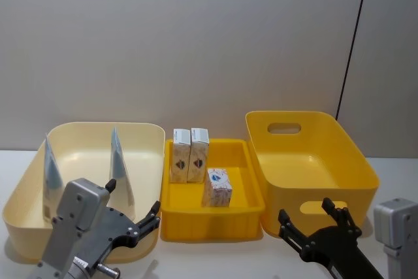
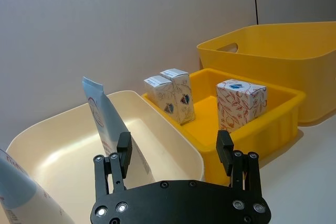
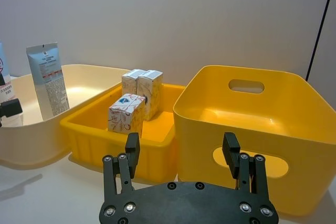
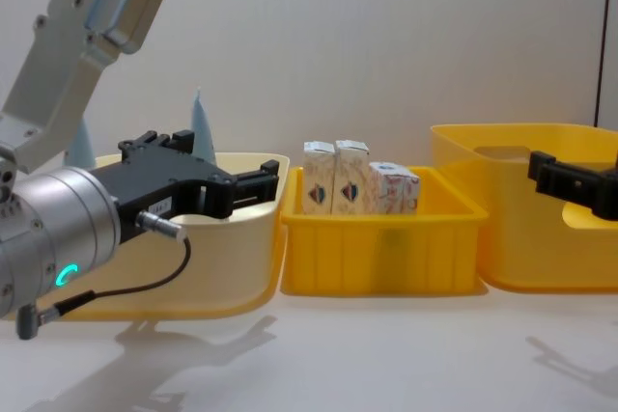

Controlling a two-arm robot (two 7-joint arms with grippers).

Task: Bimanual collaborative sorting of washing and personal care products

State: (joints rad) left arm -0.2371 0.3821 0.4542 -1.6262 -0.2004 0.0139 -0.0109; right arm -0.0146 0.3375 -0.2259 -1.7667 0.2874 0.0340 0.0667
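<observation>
At table [image 1: 215, 259] front | left gripper [image 2: 174, 140] and right gripper [image 3: 181, 141] both spread, empty | 2 tubes [image 1: 121, 164] standing in cream bin [image 1: 78, 124], 3 cartons [image 1: 198, 155] in yellow tray [image 1: 209, 223] | large yellow bin [image 1: 356, 204] bare | sorting seemingly early

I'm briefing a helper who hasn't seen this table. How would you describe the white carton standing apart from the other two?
Between the cream plastic bin and the deep yellow plastic bin sits a shallow yellow plastic tray. A pair of upright white cartons stands together at its far end; the lone white floral-print carton stands nearer the robot, apart from them, on the deep bin's side.
</observation>
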